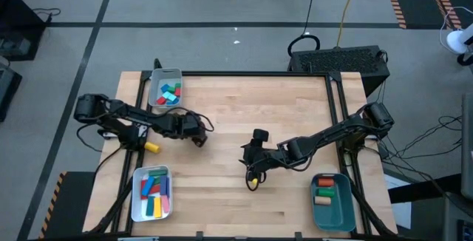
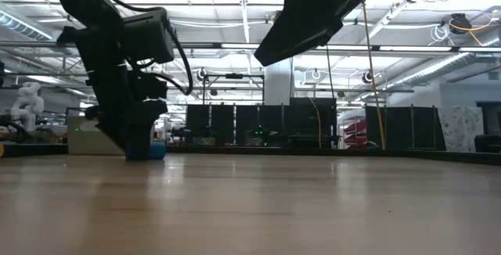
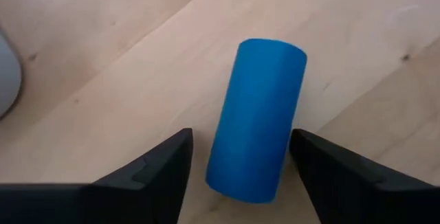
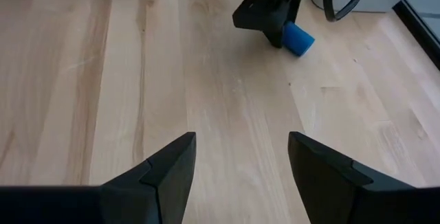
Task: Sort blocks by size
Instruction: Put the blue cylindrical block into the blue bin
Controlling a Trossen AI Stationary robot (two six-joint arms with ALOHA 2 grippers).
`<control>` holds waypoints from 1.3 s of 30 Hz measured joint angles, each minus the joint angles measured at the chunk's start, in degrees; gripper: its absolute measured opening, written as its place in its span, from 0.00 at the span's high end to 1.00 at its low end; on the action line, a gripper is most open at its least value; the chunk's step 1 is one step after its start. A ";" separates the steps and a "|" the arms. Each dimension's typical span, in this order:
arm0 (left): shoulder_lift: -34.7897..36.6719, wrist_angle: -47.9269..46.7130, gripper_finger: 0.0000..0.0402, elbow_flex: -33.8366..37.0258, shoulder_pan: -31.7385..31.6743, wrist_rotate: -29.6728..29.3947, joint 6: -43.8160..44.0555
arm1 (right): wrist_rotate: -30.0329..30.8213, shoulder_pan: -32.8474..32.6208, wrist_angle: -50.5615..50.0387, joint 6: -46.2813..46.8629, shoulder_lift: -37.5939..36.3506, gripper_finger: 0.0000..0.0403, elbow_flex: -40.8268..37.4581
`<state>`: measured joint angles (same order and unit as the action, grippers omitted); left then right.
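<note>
The wooden table [image 1: 222, 115] is taken as the landmark, and three trays are set at its edges. A teal tray [image 1: 332, 201] is seen at the near right corner, with a red block [image 1: 326, 182] and other pieces in it. A white tray [image 1: 151, 193] is found at the near left corner, filled with long bars in green, red, blue and yellow. A grey tray [image 1: 165, 87] is placed at the far left corner, where short red, teal and green blocks are kept. The left gripper [image 3: 239, 162] is lowered to the table's left half, its fingers spread wide on either side of a blue cylinder [image 3: 256, 117], which is laid on its side on the wood; contact with the fingers cannot be told. The right gripper [image 4: 240, 159] is held over the table's middle, opened partway with nothing between its fingers. A yellow block [image 1: 151, 147] is lain at the table's left edge.
</note>
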<state>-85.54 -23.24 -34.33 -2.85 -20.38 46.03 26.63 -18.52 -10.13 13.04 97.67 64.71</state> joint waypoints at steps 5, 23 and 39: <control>-0.11 2.82 0.46 0.02 -0.02 0.06 -3.53 | 0.00 -0.01 0.00 0.02 0.00 0.47 0.00; -0.33 10.60 0.65 0.20 4.54 4.50 -8.46 | 0.04 -0.07 -0.31 -2.75 -0.04 0.47 0.00; -0.27 31.66 0.65 0.15 10.56 16.02 -15.44 | 0.49 -1.81 -0.78 -13.85 0.97 0.47 0.01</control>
<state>-85.81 8.41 -34.17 7.71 -4.37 30.59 27.12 -20.34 -10.91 -0.81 98.64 64.71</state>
